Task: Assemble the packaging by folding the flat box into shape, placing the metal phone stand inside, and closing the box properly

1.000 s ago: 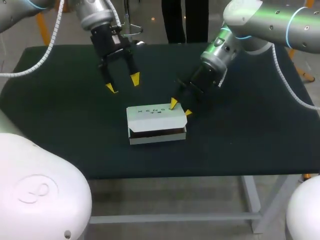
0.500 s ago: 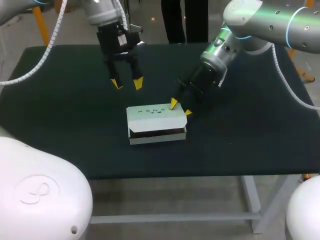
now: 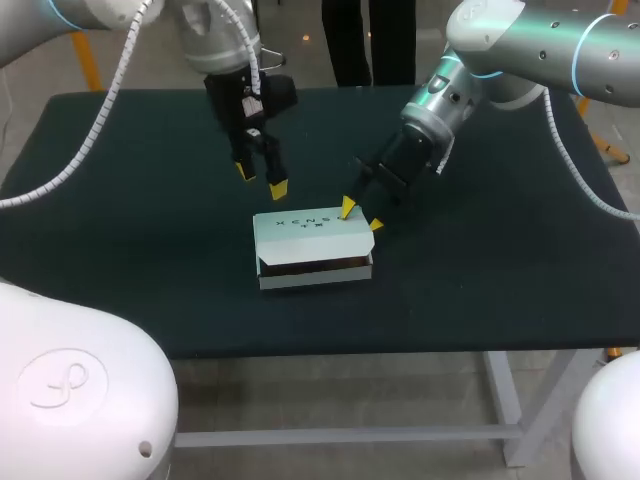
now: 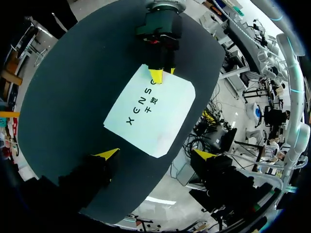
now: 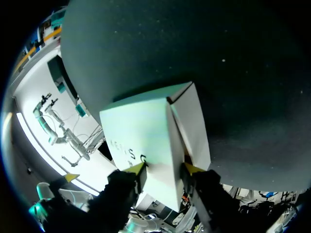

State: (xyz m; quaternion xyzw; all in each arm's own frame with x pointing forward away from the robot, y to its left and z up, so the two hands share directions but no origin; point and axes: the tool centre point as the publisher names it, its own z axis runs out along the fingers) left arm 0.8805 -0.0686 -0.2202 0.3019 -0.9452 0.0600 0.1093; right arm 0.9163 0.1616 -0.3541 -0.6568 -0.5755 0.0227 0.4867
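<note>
The white box (image 3: 312,248) sits near the middle of the dark table (image 3: 120,230), with a dark gap under its lid at the front. The right gripper (image 3: 361,216) pinches the box's far right corner between its two fingers. The left gripper (image 3: 260,180) hangs just behind the box's far edge, its fingers spread wide and holding nothing.

Robotics lab, a bench test cell by the look of it. Evidence: two industrial arms, left arm (image 3: 212,35) and right arm (image 3: 520,40), grey metal with lit blue rings at the joints, both over one dark-topped table (image 3: 120,220) on a bare metal frame (image 3: 505,395). White corrugated conduit (image 3: 98,112) hangs loose off the left arm; a second run (image 3: 580,172) trails off the right.
</note>
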